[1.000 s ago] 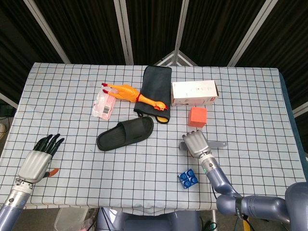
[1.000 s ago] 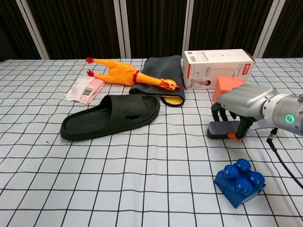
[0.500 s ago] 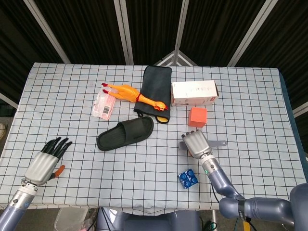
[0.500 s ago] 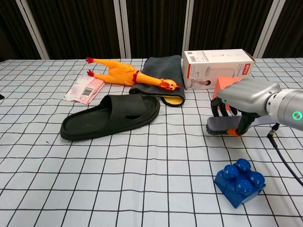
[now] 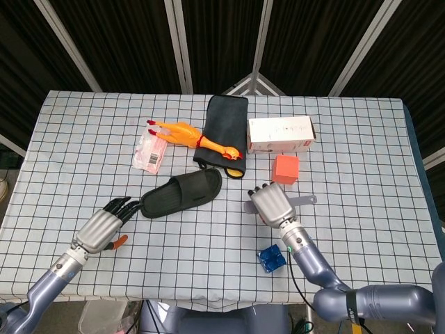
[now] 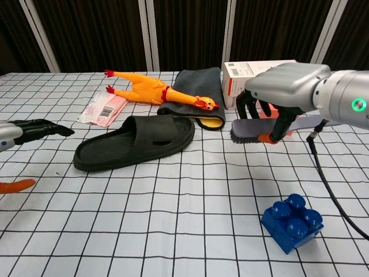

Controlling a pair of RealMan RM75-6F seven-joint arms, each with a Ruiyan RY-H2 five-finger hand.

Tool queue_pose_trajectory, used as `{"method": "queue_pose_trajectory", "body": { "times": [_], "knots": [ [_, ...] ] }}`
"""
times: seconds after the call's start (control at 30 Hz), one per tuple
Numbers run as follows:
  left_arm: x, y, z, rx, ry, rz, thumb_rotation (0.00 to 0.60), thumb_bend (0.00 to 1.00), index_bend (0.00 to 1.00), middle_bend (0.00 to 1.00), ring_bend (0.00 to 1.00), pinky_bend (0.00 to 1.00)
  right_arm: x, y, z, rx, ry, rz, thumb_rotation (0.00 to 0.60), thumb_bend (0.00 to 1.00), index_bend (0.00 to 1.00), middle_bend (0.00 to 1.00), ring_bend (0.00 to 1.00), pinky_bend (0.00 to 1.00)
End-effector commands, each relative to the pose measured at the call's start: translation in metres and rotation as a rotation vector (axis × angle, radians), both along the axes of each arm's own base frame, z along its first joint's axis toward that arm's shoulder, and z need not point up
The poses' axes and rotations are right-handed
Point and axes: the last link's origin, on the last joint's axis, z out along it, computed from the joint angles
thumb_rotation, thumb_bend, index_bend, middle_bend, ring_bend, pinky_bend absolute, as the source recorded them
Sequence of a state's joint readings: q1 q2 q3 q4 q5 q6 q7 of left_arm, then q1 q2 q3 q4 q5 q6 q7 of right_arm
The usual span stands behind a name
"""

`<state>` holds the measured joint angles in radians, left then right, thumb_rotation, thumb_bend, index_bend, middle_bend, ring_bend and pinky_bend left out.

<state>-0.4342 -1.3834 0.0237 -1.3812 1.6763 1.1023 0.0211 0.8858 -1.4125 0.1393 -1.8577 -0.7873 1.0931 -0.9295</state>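
My right hand (image 5: pixel 271 206) (image 6: pixel 285 86) grips a grey brush (image 6: pixel 248 130) with a long handle (image 5: pixel 300 201) and holds it above the checked tablecloth, bristles down. It hangs just right of a black slipper (image 5: pixel 182 193) (image 6: pixel 135 141) and in front of an orange cube (image 5: pixel 285 168). My left hand (image 5: pixel 104 226) (image 6: pixel 23 130) is empty with its dark fingers spread, stretched out low over the table. Its fingertips are close to the slipper's left end, not touching it.
A yellow rubber chicken (image 5: pixel 191 136) lies at the back beside a dark folded cloth (image 5: pixel 226 125) and a pink packet (image 5: pixel 150 149). A white box (image 5: pixel 281 134) stands behind the cube. A blue brick (image 5: pixel 271 258) (image 6: pixel 291 222) sits near the front edge.
My right hand has lifted the brush off the table and carried it left toward the slipper. My left hand has swept from the table's left edge rightward, close to the slipper.
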Motion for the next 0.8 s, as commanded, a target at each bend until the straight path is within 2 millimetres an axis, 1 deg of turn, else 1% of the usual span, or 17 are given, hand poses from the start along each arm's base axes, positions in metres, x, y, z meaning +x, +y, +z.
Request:
{"method": "queue_pose_trajectory", "body": {
  "times": [0.03,0.2,0.43,0.6,0.8],
  "knots": [
    [0.015,0.016,-0.01,-0.033,-0.001,0.011,0.587,0.46,0.0,0.06,0.04,0.09,0.022,-0.002,-0.004,0.029,-0.033,0.019,0.6,0.59,0.66,0.47,0.45,0.52],
    [0.029,0.026,-0.019,-0.064,-0.013,0.017,0.57,0.44,0.0,0.06,0.04,0.08,0.055,-0.004,-0.016,0.078,-0.085,0.04,0.6,0.59,0.66,0.47,0.45,0.52],
    [0.035,0.031,-0.028,-0.09,0.0,0.027,0.569,0.45,0.0,0.06,0.04,0.07,0.092,0.003,-0.034,0.146,-0.143,0.066,0.6,0.59,0.67,0.48,0.47,0.54],
    [0.034,0.034,-0.033,-0.103,0.023,0.043,0.567,0.47,0.0,0.06,0.04,0.07,0.107,0.002,-0.055,0.165,-0.157,0.073,0.6,0.59,0.67,0.48,0.47,0.54],
    [0.034,0.036,-0.033,-0.109,0.043,0.053,0.565,0.51,0.0,0.06,0.04,0.07,0.119,-0.009,-0.076,0.151,-0.193,0.074,0.6,0.59,0.69,0.49,0.47,0.55]
  ]
}}
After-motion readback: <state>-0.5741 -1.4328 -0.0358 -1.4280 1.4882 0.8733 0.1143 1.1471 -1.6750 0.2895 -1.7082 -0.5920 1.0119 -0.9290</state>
